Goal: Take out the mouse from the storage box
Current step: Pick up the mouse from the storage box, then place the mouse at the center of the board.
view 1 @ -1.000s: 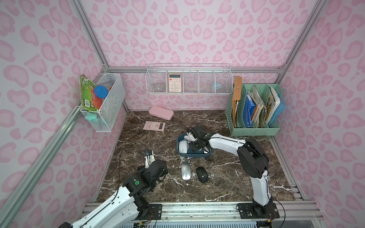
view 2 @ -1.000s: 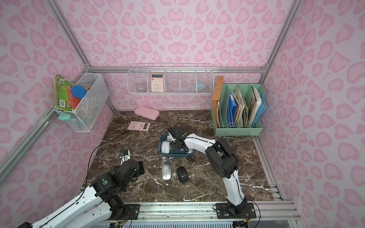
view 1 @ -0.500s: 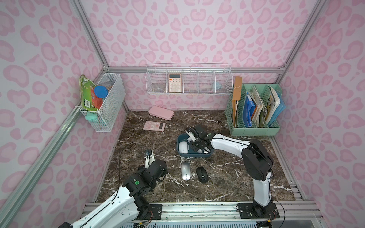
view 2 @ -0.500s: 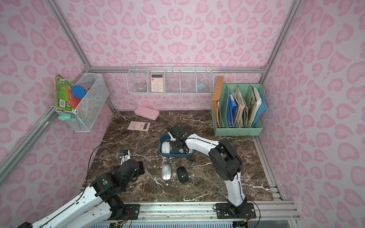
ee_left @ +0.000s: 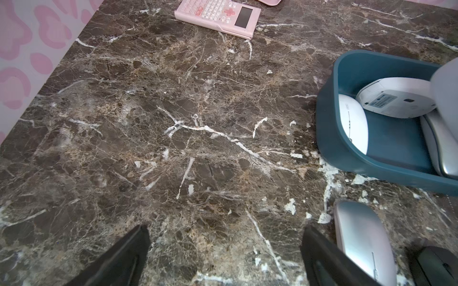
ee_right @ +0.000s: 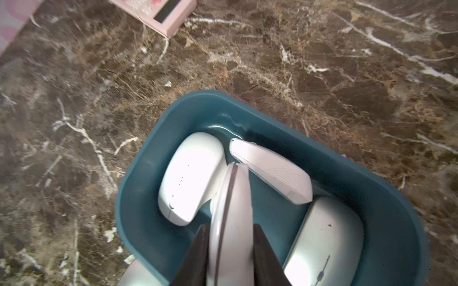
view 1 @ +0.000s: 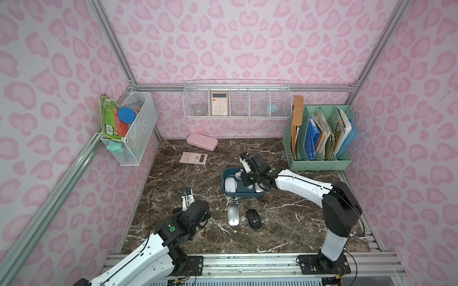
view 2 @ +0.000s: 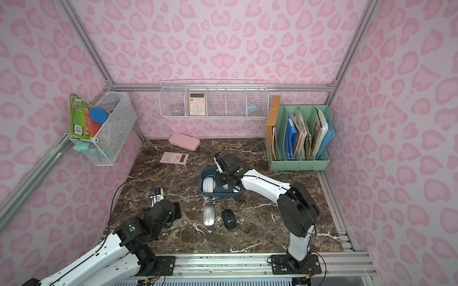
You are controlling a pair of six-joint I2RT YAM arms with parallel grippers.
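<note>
Our right fingers (ee_right: pixel 195 257) clamp a white mouse (ee_right: pixel 231 198) on edge, across its broad faces, above the teal storage box (ee_right: pixel 138 193). Our left fingers (ee_left: pixel 124 257) hang spread over the bench (ee_left: pixel 198 123). We judge the mouse light, rigid and glossy, so prone to slip.

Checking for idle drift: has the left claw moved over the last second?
No. In a top view the left claw keeps its same gap from the silver mouse on the table.

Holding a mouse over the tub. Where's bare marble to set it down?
Widest: brown marble tabletop right of the black oval mouse, toward the right arm's base. Also between pink calculator and left gripper. Crowded: before the dark teal plastic storage box, around the silver flat mouse.
</note>
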